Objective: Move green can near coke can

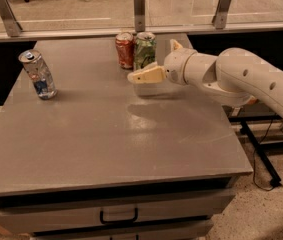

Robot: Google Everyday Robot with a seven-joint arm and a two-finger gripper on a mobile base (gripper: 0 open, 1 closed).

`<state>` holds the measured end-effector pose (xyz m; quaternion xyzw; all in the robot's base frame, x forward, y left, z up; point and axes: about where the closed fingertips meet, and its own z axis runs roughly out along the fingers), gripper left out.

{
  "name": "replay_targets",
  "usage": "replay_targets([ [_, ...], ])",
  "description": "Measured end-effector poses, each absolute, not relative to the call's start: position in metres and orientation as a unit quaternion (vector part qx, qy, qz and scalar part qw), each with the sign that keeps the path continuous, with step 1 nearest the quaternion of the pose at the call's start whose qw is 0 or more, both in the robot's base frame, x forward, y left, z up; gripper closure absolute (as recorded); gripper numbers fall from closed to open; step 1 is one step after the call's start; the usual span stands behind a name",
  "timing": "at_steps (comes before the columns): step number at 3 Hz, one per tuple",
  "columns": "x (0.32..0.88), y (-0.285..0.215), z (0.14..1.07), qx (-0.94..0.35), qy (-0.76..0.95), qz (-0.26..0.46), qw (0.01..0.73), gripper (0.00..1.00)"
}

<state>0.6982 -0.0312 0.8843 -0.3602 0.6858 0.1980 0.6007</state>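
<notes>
The green can (144, 49) stands upright at the table's far edge, right beside the coke can (124, 49) on its left; the two nearly touch. My gripper (155, 63) is just right of and in front of the green can. It is open: one pale finger (146, 75) lies low in front of the can's base, and the other finger (175, 45) sticks up to the can's right. Neither finger clearly touches the can.
A slim silver-and-blue can (38, 74) stands at the left of the grey table (131, 139). A glass barrier with metal posts (139, 9) runs behind the table's far edge. My white arm (246, 79) reaches in from the right. A drawer handle (118, 216) sits below the front edge.
</notes>
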Motion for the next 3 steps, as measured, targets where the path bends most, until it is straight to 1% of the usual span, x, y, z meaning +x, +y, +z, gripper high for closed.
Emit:
replay_targets([
  [1,0.672,-0.056,0.903,-0.34,0.686,0.183,0.617,0.0],
  [2,0.627,-0.098,0.934,-0.316,0.691,0.13,0.637,0.0],
  [3,0.618,-0.132,0.938,-0.298,0.698,0.11,0.642,0.0],
])
